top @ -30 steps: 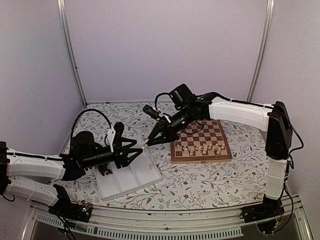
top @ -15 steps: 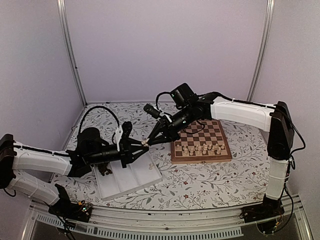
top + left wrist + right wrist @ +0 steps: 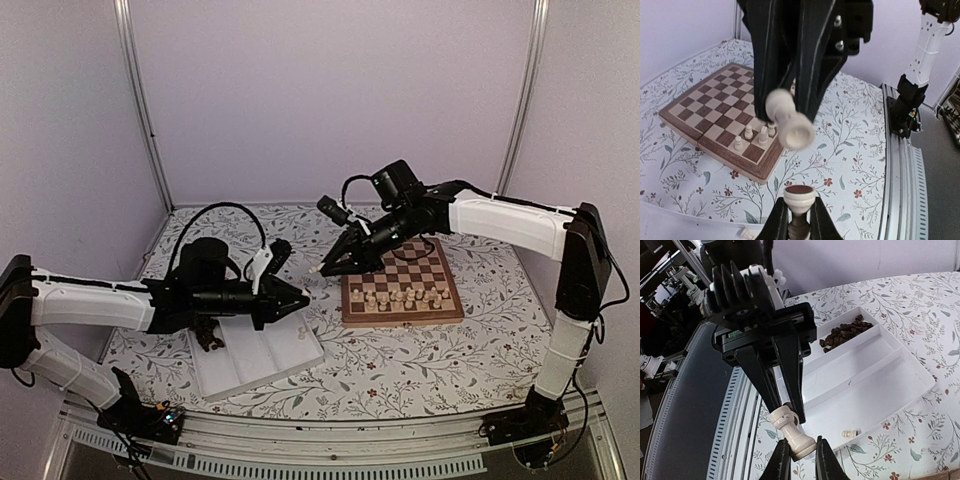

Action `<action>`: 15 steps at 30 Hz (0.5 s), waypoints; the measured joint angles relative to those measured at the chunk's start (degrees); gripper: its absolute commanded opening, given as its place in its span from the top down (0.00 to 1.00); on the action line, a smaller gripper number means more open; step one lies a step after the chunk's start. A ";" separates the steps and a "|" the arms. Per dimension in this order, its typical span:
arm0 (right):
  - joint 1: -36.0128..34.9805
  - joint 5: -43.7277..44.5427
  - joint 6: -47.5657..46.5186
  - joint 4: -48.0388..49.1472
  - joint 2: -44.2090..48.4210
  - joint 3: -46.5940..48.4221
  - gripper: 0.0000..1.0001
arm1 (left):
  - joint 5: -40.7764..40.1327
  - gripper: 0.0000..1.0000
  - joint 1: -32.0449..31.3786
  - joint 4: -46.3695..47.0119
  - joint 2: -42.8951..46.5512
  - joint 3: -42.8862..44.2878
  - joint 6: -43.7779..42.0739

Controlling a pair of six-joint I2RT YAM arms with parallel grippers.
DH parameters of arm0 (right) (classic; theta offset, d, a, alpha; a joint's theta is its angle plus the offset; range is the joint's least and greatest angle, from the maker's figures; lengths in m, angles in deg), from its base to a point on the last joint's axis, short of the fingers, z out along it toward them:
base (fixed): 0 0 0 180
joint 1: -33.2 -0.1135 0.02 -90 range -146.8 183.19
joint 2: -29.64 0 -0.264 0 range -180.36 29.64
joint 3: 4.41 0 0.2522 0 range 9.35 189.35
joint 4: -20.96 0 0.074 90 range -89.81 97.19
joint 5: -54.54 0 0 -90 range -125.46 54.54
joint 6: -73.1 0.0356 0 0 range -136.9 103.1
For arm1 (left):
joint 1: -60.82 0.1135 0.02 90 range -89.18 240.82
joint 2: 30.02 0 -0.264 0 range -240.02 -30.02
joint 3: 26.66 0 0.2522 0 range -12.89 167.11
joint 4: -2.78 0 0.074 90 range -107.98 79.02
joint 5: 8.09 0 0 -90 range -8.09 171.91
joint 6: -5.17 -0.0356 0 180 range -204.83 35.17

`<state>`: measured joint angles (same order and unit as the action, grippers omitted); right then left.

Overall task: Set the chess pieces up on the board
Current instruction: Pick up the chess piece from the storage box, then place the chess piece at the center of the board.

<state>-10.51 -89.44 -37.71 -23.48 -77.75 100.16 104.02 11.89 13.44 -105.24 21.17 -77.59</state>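
Observation:
The board [image 3: 400, 318] lies at centre right with a row of cream chess pieces [image 3: 405, 296] along its near edge; the left wrist view shows four of them [image 3: 755, 135] at its corner [image 3: 760, 170]. My right gripper [image 3: 322, 268] hangs left of the board, shut on the base of a cream rook [image 3: 790, 427] [image 3: 789, 120]. My left gripper [image 3: 303, 298] points at it from just below, tips close together. It is shut on a small chess piece [image 3: 799, 200] with a pale rim, a brown end face and a darker stem.
A white three-compartment tray [image 3: 255, 355] sits at front left, under the left arm. Its left compartment holds several dark brown pieces [image 3: 842, 332]. One cream pawn [image 3: 851, 433] lies on its side near the tray's right end. Flowered cloth covers the table.
The left gripper reached right from the tray to the right gripper's tip and shut. The right gripper, rook still in it, drew back up and right toward the board.

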 measured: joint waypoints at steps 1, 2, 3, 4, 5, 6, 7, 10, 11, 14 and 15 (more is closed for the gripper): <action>0.81 0.26 -0.11 0.46 0.85 -1.01 0.94 | 0.37 0.97 0.00 -2.25 -0.98 1.42 0.15; 1.90 0.61 -0.22 0.66 1.99 -2.27 0.94 | 0.76 0.97 -0.02 -4.35 -1.84 2.54 0.33; 2.99 0.98 -0.46 0.76 3.10 -3.52 0.94 | 1.25 0.97 -0.09 -6.32 -2.60 3.54 0.37; 3.89 1.20 -0.72 0.90 4.04 -4.61 0.94 | 1.75 0.97 -0.24 -8.63 -3.58 4.74 0.42; 5.03 1.46 -1.01 1.33 5.25 -6.14 0.94 | 2.16 0.97 -0.59 -11.02 -4.76 6.10 0.39; 6.01 1.68 -1.09 1.44 6.36 -7.56 0.94 | 2.51 0.97 -1.07 -13.53 -6.19 7.56 0.31; 6.93 1.92 -1.22 1.73 7.32 -8.76 0.94 | 2.69 0.97 -1.64 -15.56 -7.41 8.90 0.15; 10.21 2.58 -1.51 2.03 10.67 -12.68 0.94 | 2.73 0.96 -4.33 -22.01 -12.57 13.81 -0.61; 11.50 2.80 -1.66 2.10 11.85 -13.92 0.94 | 2.58 0.96 -5.22 -23.80 -14.34 15.39 -1.03; 16.20 3.08 -1.97 2.32 15.30 -17.11 0.94 | 1.31 0.96 -7.65 -28.39 -19.85 20.24 -2.12; 18.01 3.06 -2.08 2.47 16.48 -18.21 0.94 | 0.72 0.96 -8.48 -29.86 -21.92 22.21 -2.64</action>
<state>7.50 -86.38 -39.79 -21.01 -61.27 81.95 104.74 3.41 -16.42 -127.16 43.38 -80.23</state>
